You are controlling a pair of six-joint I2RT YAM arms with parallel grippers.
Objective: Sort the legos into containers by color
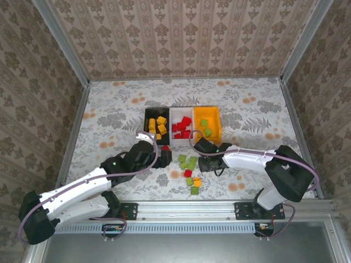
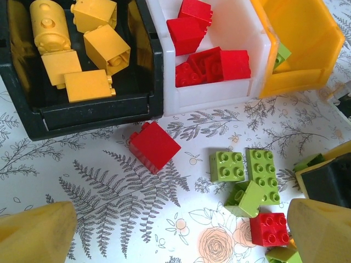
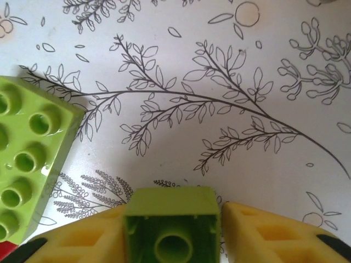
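Observation:
The black bin (image 1: 148, 116) holds yellow bricks (image 2: 88, 85), the white bin (image 1: 181, 111) holds red bricks (image 2: 211, 64), and the orange bin (image 1: 209, 112) holds green ones. My left gripper (image 1: 162, 158) (image 2: 178, 241) hangs open over the table in front of the black bin, with nothing between its fingers (image 2: 35, 233). A loose red brick (image 2: 154, 146) lies just ahead of it. My right gripper (image 1: 210, 160) (image 3: 173, 222) is shut on a light green brick (image 3: 171, 211), hollow underside toward the camera, low over the table. Loose green bricks (image 1: 191, 163) lie between the arms.
More loose bricks lie near the front: a red one (image 1: 188, 173), an orange one (image 1: 197, 181) and two green ones (image 1: 194, 190). A long green brick (image 3: 27, 153) sits just left of my right gripper. Metal rails (image 1: 74, 131) edge the table on both sides.

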